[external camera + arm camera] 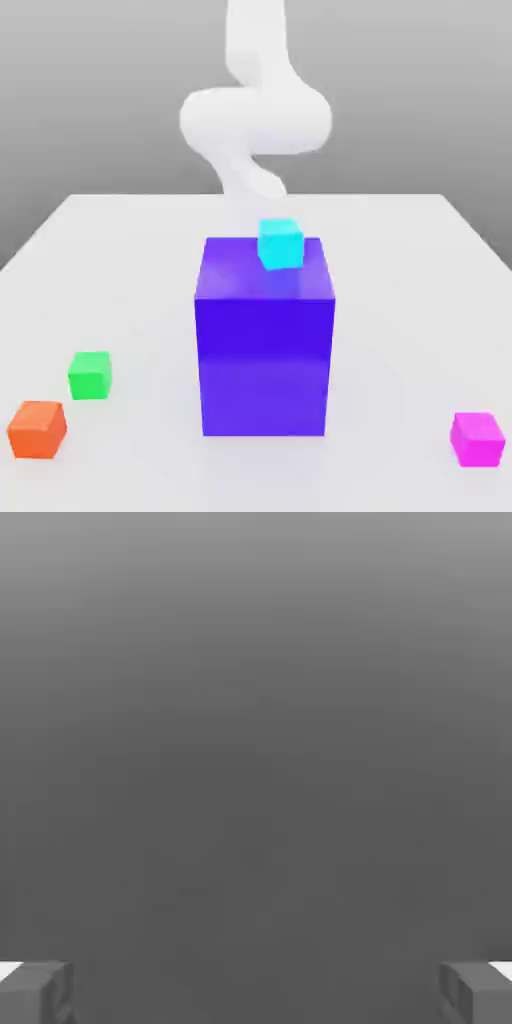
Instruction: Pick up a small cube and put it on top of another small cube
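pink cube: the small magenta cube (477, 438) sits alone on the white table (120, 260), way off at the front corner on the exterior view's right. Nothing touching it.
green cube: the target, the small green cube (90, 375), is on the opposite side, front on the exterior view's left, well apart from the pink one.
neighbours: an orange cube (38, 429) sits just beside the green one, a bit nearer the camera, with a small gap between them. Worth watching when placing.
middle of the table: a big blue-violet block (265, 335) stands between the two small cubes, with a cyan cube (280, 243) sitting on top near its back edge.
arm: the white arm (255, 115) is up behind the block, nowhere near either cube.
gripper: the gripper (256, 992) is spread wide, fingertips at opposite edges of the hand view, nothing between them.
step: looks like the very start, the reach hasn't begun.
next move: I'd say swing over to the pink cube, come down around it, pinch, then carry it past the tall block to the green one.
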Controlling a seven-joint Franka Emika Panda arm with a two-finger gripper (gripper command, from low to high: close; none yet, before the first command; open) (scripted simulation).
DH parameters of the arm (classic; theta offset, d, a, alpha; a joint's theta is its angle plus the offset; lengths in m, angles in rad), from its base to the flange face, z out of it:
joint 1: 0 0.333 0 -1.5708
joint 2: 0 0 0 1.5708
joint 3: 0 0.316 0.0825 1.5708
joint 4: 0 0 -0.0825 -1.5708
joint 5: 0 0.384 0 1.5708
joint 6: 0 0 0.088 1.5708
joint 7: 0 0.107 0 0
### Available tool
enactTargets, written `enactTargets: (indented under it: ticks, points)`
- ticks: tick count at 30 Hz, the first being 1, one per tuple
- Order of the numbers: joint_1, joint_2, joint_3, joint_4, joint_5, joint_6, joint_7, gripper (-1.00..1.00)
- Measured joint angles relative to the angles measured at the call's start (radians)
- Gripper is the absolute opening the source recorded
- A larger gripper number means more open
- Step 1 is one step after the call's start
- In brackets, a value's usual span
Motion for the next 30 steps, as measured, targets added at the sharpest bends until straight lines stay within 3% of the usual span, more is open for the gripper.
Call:
enactTargets:
  ticks: [16, 21, 30]
  points:
    - [-0.03, 0.585, 0.319, -0.05, -0.216, 0.185, 0.469, 0.0]
    - [0.042, 0.767, 0.348, -0.065, -0.288, 0.242, 0.617, 0.0]
    - [0.17, 1.07, 0.348, -0.083, -0.33, 0.379, 0.801, 0.0]
